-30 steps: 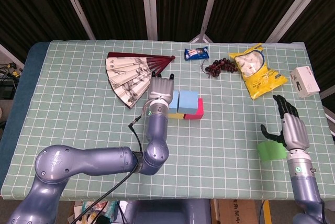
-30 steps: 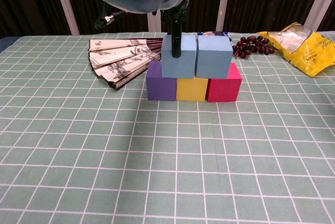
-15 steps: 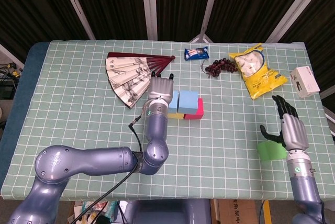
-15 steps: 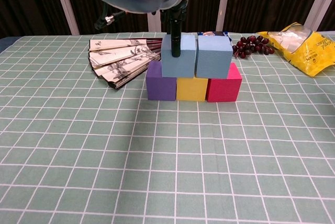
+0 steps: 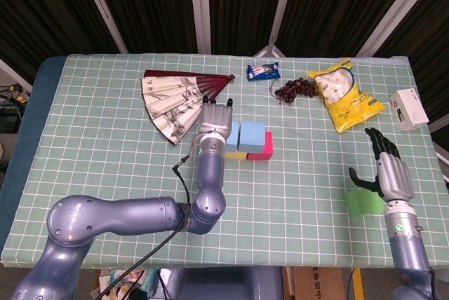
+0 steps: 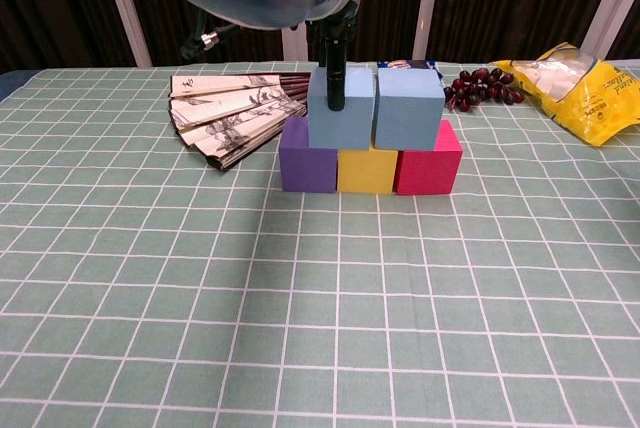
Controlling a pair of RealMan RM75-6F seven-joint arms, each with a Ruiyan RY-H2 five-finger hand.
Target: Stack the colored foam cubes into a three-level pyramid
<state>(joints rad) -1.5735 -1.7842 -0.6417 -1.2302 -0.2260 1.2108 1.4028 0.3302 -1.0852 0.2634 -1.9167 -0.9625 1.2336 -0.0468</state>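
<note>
The surface (image 5: pixel 105 167) wears a green cloth with a white grid, and behind it dark curtains hang between pale metal posts. Near its middle a purple cube (image 6: pixel 307 168), a yellow cube (image 6: pixel 366 170) and a pink cube (image 6: pixel 428 170) stand touching in a row, and two light blue cubes sit side by side on top of them: the left blue cube (image 6: pixel 340 118) and the right blue cube (image 6: pixel 408 108). The left hand (image 5: pixel 216 123) grips the left blue cube from above, one dark finger (image 6: pixel 336 83) lying down its front face. A green cube (image 5: pixel 363 202) lies well apart near the right front edge, and the right hand (image 5: pixel 388 169) hovers above the table just beside it, released, fingers spread. Along the far side lie a folding fan (image 5: pixel 179 100), a small blue packet (image 5: pixel 264 71), dark grapes (image 5: pixel 296 89), a yellow snack bag (image 5: pixel 342 94) and a white box (image 5: pixel 408 108).
</note>
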